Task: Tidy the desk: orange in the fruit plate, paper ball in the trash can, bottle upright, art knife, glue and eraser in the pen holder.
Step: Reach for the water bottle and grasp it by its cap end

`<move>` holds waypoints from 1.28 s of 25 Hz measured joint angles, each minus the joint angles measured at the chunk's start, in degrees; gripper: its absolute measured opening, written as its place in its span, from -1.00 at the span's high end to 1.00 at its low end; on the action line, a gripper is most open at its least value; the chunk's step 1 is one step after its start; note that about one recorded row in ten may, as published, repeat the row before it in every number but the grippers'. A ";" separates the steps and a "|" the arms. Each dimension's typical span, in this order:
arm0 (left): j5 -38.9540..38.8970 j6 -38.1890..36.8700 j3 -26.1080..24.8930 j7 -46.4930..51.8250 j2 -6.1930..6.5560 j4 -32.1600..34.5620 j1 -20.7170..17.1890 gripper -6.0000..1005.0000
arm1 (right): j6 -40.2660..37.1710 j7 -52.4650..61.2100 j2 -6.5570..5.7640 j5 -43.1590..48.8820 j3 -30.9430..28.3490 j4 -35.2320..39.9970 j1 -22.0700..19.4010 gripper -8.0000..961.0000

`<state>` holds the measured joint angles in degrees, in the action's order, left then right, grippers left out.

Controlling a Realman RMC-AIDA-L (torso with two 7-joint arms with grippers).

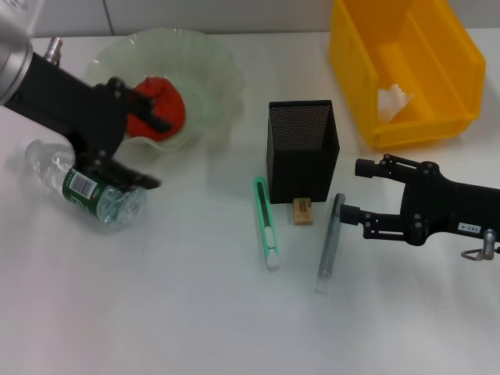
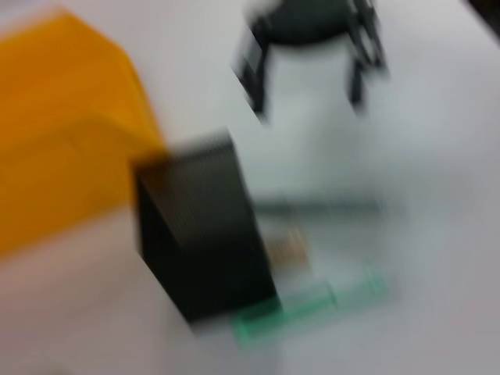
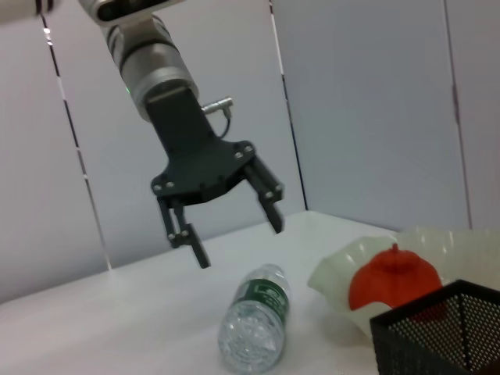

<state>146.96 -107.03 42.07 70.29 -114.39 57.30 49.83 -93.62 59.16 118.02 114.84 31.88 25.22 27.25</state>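
On the white desk (image 1: 156, 297) the bottle (image 1: 94, 195) lies on its side at the left. My left gripper (image 1: 160, 154) hangs open just above it, holding nothing. The orange (image 1: 172, 109) rests in the fruit plate (image 1: 211, 70) behind. A paper ball (image 1: 393, 100) lies inside the yellow trash can (image 1: 453, 62). In front of the pen holder (image 1: 303, 156) lie the art knife (image 1: 266, 225), the eraser (image 1: 303, 211) and the glue (image 1: 330, 244). My right gripper (image 1: 354, 190) stands open and empty beside the glue's far end.
The right wrist view shows the left gripper (image 3: 238, 242) open over the bottle (image 3: 254, 316), with the orange (image 3: 394, 277) and pen holder (image 3: 437, 332) nearer. The left wrist view is smeared, with the pen holder (image 2: 203, 234) and art knife (image 2: 312, 308).
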 joint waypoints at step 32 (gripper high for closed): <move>-32.71 17.39 -13.51 39.51 -2.76 -14.00 -21.68 -0.53 | -2.01 -4.58 -1.66 0.58 1.67 0.90 -1.01 -0.73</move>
<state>114.25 -89.65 28.56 109.80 -117.14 43.30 28.15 -95.63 54.58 116.36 115.43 33.54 26.12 26.24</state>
